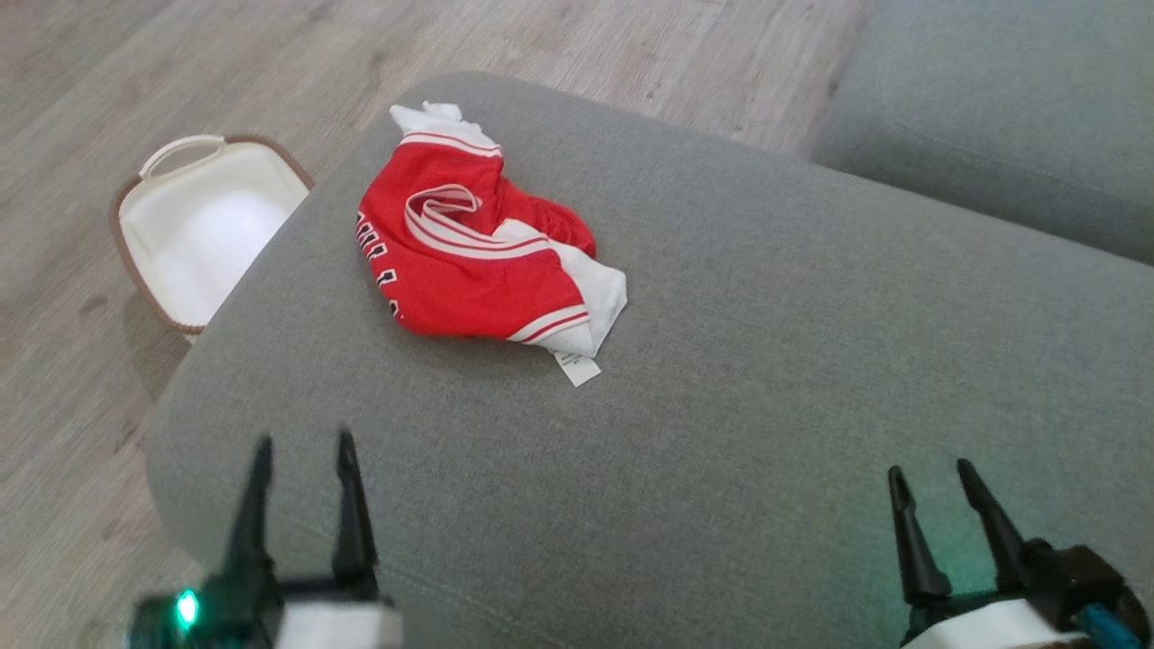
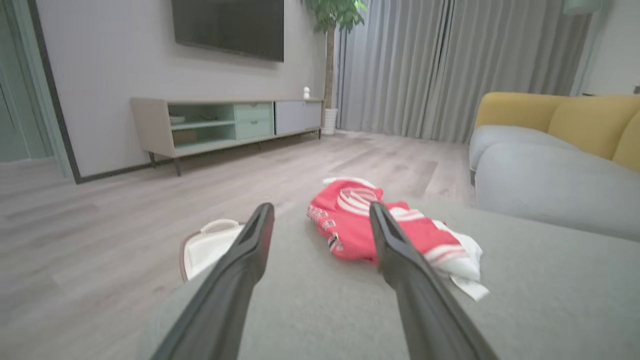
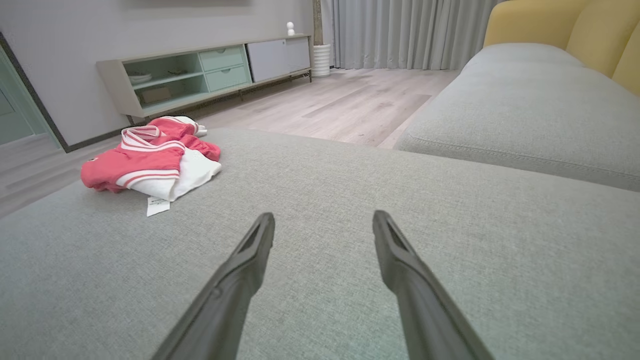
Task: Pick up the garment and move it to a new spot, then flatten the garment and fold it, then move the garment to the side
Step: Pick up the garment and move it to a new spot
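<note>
A crumpled red garment [image 1: 469, 261] with white trim and a white label lies bunched on the far left part of the grey cushion [image 1: 766, 361]. My left gripper [image 1: 305, 448] hovers open at the lower left, well short of the garment, nothing between its fingers. My right gripper [image 1: 930, 473] stands open at the lower right, far from the cloth. The left wrist view has the garment [image 2: 350, 225] just beyond the open left gripper [image 2: 320, 210]. In the right wrist view the garment [image 3: 150, 160] lies far to the left of the open right gripper [image 3: 322, 217].
A white basket [image 1: 203, 225] with a brown rim sits on the wood floor beside the cushion's left edge. Another grey cushion [image 1: 1001, 99] lies at the back right. A TV cabinet [image 2: 225, 122], a plant and curtains stand across the room.
</note>
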